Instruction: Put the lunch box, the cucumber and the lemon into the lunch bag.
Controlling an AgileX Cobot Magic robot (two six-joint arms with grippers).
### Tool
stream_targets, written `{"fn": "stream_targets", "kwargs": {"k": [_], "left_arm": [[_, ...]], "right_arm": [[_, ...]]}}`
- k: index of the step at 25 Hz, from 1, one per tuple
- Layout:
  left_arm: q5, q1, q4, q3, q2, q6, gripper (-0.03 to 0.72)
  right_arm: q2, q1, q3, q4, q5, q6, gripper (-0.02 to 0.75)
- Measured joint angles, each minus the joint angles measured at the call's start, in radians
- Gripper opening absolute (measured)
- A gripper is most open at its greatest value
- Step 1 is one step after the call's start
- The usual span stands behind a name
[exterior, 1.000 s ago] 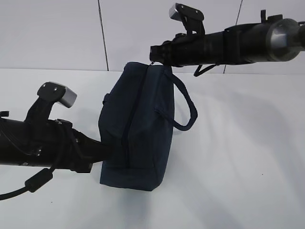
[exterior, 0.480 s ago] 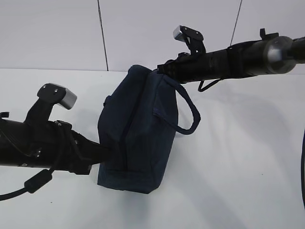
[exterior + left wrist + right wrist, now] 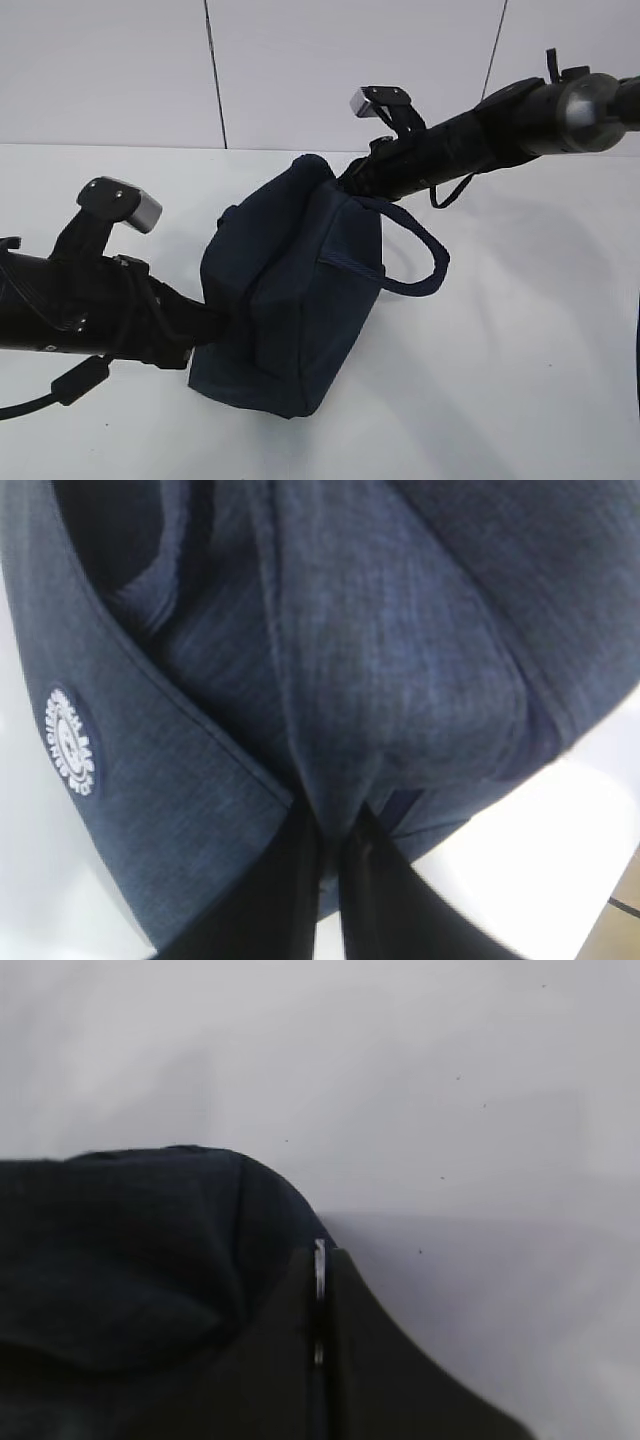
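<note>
risk: we may tear or drop the lunch bag (image 3: 290, 300) | left gripper (image 3: 332, 845) clamped on near fabric | right gripper (image 3: 318, 1300) pinching ring pull (image 3: 319, 1265) (far end) | opposing tugs tilt it

Close on navy bag (image 3: 400, 660), filling nearly whole view. Left gripper (image 3: 335, 830) at bottom centre, black fingers (image 3: 290, 880) pressed together, pinching a fold of fabric between them. Round white-printed badge (image 3: 72, 742) on bag's left panel. Strap or seam running diagonally above it. White table (image 3: 540, 860) at lower right.
</note>
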Motion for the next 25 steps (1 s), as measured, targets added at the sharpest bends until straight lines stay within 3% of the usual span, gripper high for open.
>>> {"fn": "stream_targets", "kwargs": {"k": [10,21,23,25], "left_arm": [[-0.016,0.0,0.002,0.0,0.0,0.0,0.008],[-0.22,0.0,0.008,-0.089,0.011,0.0,0.008],[-0.25,0.0,0.008,-0.116,0.031,0.0,0.008],[-0.263,0.0,0.006,-0.145,0.054,0.0,0.008]], "right_arm": [[0.049,-0.008,-0.031,-0.023,0.115,0.008,0.02],[0.069,-0.008,-0.367,-0.341,0.42,0.221,0.022],[0.069,-0.005,-0.426,-0.372,0.438,0.253,0.073],[0.069,-0.002,-0.469,-0.409,0.446,0.318,0.182]]}}
